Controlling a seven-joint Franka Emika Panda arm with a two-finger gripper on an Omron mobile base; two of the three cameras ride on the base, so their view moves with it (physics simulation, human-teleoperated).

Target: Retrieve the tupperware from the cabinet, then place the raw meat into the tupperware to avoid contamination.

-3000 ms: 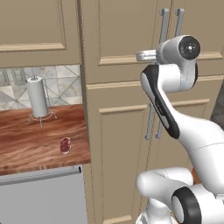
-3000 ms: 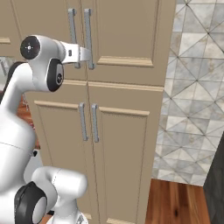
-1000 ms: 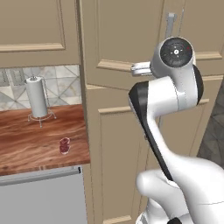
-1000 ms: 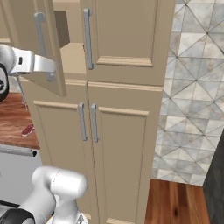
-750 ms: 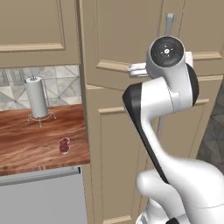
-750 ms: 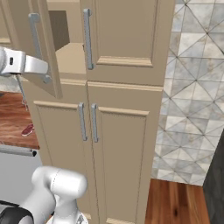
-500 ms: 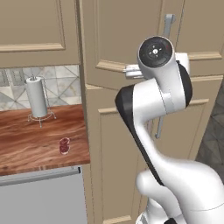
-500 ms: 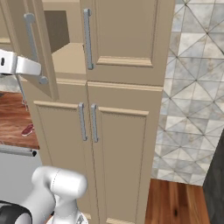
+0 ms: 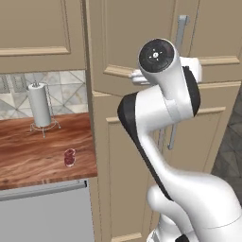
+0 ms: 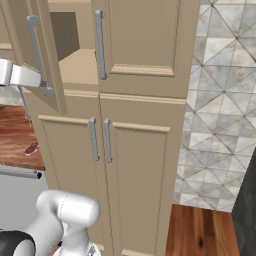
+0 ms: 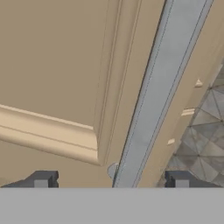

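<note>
The cabinet (image 10: 140,115) has its upper left door (image 10: 42,55) swung partway out, and the main risk is that door: the arm (image 9: 160,127) is folded close to it, so reaching for the shelf (image 10: 77,65) could knock the door wider or catch on its handle (image 10: 36,55). The gripper (image 11: 111,181) has its jaws apart, one either side of the handle and not clamped, so the door is free to drift. The right base view shows the opening and bare shelf, but no tupperware that I can make out; the left base view hides that opening behind the open door, yet shows the meat (image 9: 70,157) on the counter (image 9: 33,156) near its front edge.
</note>
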